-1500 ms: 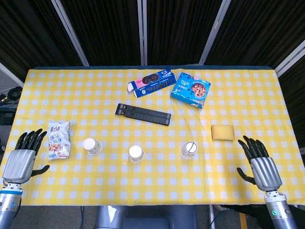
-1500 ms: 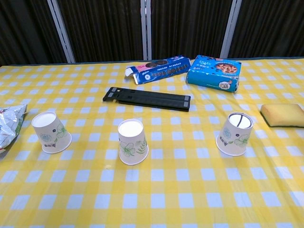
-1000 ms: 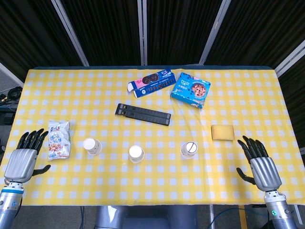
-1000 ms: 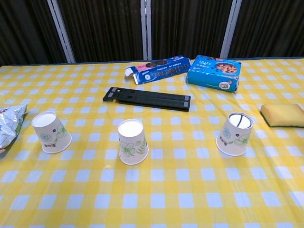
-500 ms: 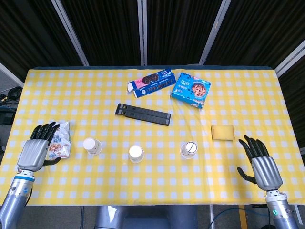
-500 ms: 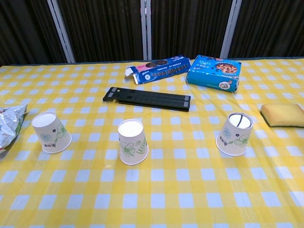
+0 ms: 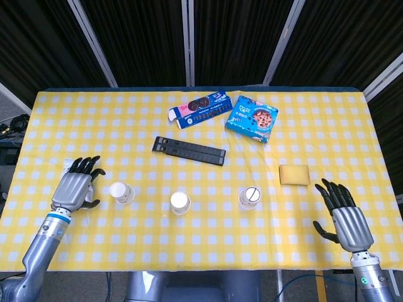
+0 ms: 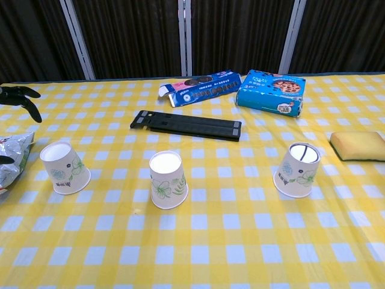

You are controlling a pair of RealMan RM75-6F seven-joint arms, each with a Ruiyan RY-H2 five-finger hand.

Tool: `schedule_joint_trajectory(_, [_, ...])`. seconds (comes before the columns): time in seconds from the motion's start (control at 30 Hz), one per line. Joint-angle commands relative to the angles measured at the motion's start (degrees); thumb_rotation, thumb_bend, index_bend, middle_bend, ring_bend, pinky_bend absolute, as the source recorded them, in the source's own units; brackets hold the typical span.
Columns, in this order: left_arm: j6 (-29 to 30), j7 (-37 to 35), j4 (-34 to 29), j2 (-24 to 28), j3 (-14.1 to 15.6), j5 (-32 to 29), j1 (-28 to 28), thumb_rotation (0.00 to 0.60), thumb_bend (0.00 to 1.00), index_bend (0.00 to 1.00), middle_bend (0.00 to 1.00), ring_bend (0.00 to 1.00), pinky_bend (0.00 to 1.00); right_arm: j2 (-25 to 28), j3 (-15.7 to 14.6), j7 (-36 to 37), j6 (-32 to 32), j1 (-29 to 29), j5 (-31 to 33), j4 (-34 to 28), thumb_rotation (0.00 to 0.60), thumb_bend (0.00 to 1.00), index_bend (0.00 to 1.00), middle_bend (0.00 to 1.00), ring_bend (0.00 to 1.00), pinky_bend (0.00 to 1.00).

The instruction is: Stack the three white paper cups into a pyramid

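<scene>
Three white paper cups with a green flower print stand upside down in a row across the near half of the table: the left cup (image 7: 121, 192) (image 8: 64, 167), the middle cup (image 7: 180, 202) (image 8: 167, 179) and the right cup (image 7: 249, 197) (image 8: 298, 169). My left hand (image 7: 75, 187) hovers open just left of the left cup, over a snack bag; only its fingertips (image 8: 24, 101) show at the chest view's left edge. My right hand (image 7: 346, 217) is open at the near right corner, well apart from the right cup.
A snack bag (image 8: 12, 153) lies under my left hand. A black flat bar (image 7: 189, 150) lies behind the cups. An open cookie box (image 7: 198, 109) and a blue cookie box (image 7: 252, 117) sit at the back. A yellow sponge (image 7: 294, 174) lies right of the cups.
My left hand has moved from the table's near left edge forward and right, over the snack bag toward the left cup. The cups and my right hand stay put.
</scene>
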Motion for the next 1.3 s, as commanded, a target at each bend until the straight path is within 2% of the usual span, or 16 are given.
schedule_joint_trajectory(0.03, [-0.60,3.18,-0.28,-1.33,0.08,-2.63,-1.64,0.600,0.19,0.26,0.00,0.00,0.00,0.10,0.07,0.22,0.08,-0.03,0.06,-0.06,0.600,0.20,0.00,0.00,0.00,0.00])
schedule_joint_trajectory(0.2, [-1.33,6.14,-0.41,-2.36,0.47,-6.26,-3.33,0.600,0.20,0.20,0.00,0.00,0.00,0.20,0.03,0.40,-0.05,0.00,0.07,-0.11,0.600,0.20,0.00,0.00,0.00,0.00])
schedule_joint_trajectory(0.4, [-2.29,7.52,-0.66,-3.26,0.89,-9.06,-5.07,0.600,0.29,0.19,0.00,0.00,0.00,0.13,0.02,0.59,-0.07,0.03,0.01,-0.05,0.600,0.20,0.00,0.00,0.00,0.00])
schedule_joint_trajectory(0.83, [-3.51,7.65,0.33,-5.11,1.99,-12.75,-7.65,0.600,0.29,0.38,0.00,0.00,0.00,0.47,0.17,1.54,0.07,-0.03,0.22,-0.05,0.600,0.20,0.00,0.00,0.00,0.00])
schedule_joint_trajectory(1.03, [-1.21,4.32,-1.17,-4.20,1.93,-9.22,-6.63,0.600,0.30,0.39,0.00,0.00,0.00,0.53,0.10,1.75,0.06,-0.01,0.07,-0.10,0.600,0.20,0.00,0.00,0.00,0.00])
schedule_joint_trajectory(1.17, [0.38,2.22,-4.27,-2.37,2.07,-5.12,-6.06,0.600,0.30,0.39,0.00,0.00,0.00,0.41,-0.11,1.48,-0.24,0.04,-0.03,-0.16,0.600,0.20,0.00,0.00,0.00,0.00])
schedule_joint_trajectory(1.3, [0.24,1.73,-7.08,-1.48,2.08,-3.50,-6.64,0.600,0.30,0.39,0.00,0.00,0.00,0.50,-0.13,1.43,-0.09,-0.03,-0.11,-0.41,0.600,0.20,0.00,0.00,0.00,0.00])
